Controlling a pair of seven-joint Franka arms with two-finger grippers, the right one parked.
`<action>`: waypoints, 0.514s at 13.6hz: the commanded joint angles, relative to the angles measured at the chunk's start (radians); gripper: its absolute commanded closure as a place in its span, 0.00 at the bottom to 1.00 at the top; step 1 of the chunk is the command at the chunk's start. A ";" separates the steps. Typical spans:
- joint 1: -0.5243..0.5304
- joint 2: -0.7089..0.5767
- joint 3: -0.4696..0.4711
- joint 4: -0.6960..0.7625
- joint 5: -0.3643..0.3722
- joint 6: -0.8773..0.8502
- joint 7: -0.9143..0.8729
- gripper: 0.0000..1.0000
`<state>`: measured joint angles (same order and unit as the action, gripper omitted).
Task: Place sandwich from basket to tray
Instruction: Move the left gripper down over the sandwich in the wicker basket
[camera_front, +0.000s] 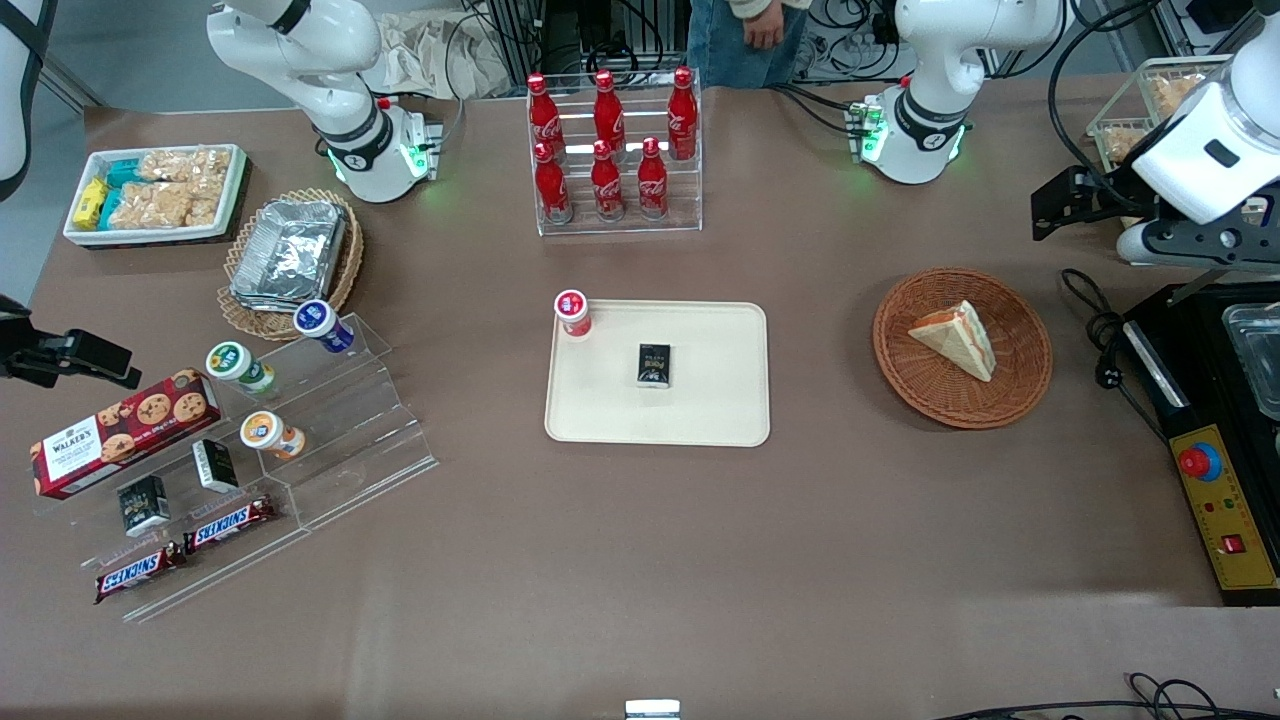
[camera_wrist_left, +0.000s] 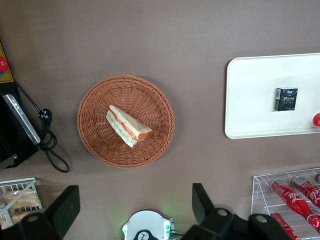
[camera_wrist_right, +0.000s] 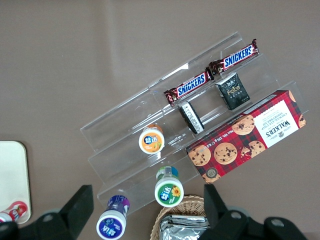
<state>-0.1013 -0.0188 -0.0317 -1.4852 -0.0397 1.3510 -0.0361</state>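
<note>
The sandwich (camera_front: 958, 338), a pale bread wedge with orange-red and green filling, lies in the round reddish-brown wicker basket (camera_front: 900, 370). It also shows in the left wrist view (camera_wrist_left: 127, 126), inside the basket (camera_wrist_left: 95, 140). The cream tray (camera_front: 700, 400) lies at the table's middle, toward the parked arm from the basket, and shows in the left wrist view (camera_wrist_left: 255, 100). A small black box (camera_front: 654, 364) and a red-capped cup (camera_front: 572, 313) sit on it. My left gripper (camera_front: 1045, 210) hangs high above the table near the basket, toward the working arm's end. It is open and empty (camera_wrist_left: 132, 205).
A clear rack of red cola bottles (camera_front: 612, 150) stands farther from the camera than the tray. A black control box with a red button (camera_front: 1215, 480) and a cable (camera_front: 1100, 330) lie beside the basket. A clear stand of snacks (camera_front: 250, 440) is at the parked arm's end.
</note>
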 joint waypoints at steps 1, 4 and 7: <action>0.000 0.000 -0.001 0.010 -0.003 0.000 -0.025 0.00; -0.001 0.002 0.000 0.005 -0.002 -0.003 -0.123 0.00; -0.001 0.002 -0.002 -0.006 -0.014 -0.033 -0.414 0.00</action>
<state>-0.1014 -0.0183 -0.0319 -1.4882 -0.0397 1.3309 -0.2900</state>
